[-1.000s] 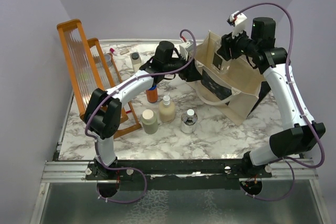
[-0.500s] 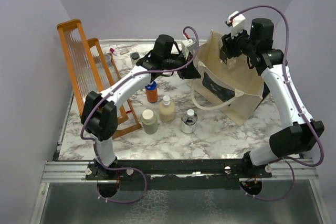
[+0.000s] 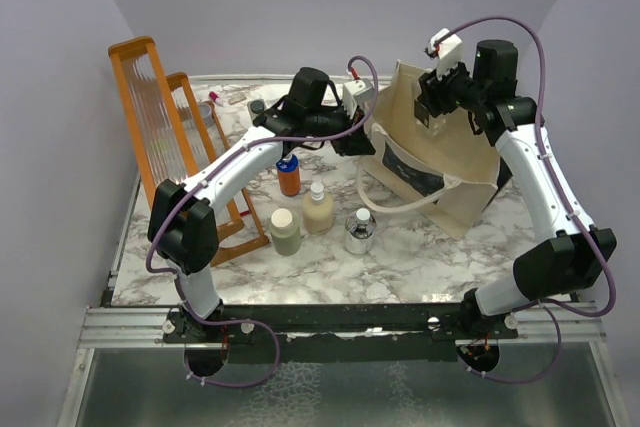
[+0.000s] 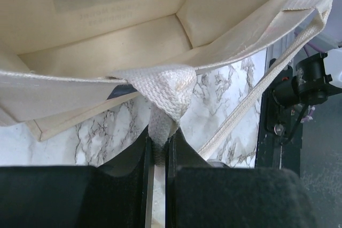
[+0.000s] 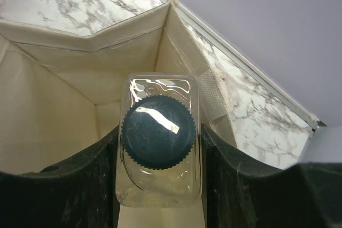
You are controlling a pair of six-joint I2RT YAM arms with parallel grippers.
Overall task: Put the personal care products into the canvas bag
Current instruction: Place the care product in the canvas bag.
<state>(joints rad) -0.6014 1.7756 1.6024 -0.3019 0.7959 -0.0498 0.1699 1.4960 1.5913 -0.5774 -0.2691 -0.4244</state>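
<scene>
Right wrist view: right jaws clasp the clear bottle (image 5: 158,132) upright, long axis pointing straight down into the canvas bag (image 5: 59,110); top external view: left jaws pinch its handle strap (image 4: 163,92) at the bag's 9 o'clock side.

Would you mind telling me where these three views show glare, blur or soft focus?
Top external: even light, sharp, only soft shadows by the canvas bag. Left wrist: the woven handle is crisp, the dark jaws below it blurred. Right wrist: white glare streaks the cap of the clear bottle; jaws underexposed.
</scene>
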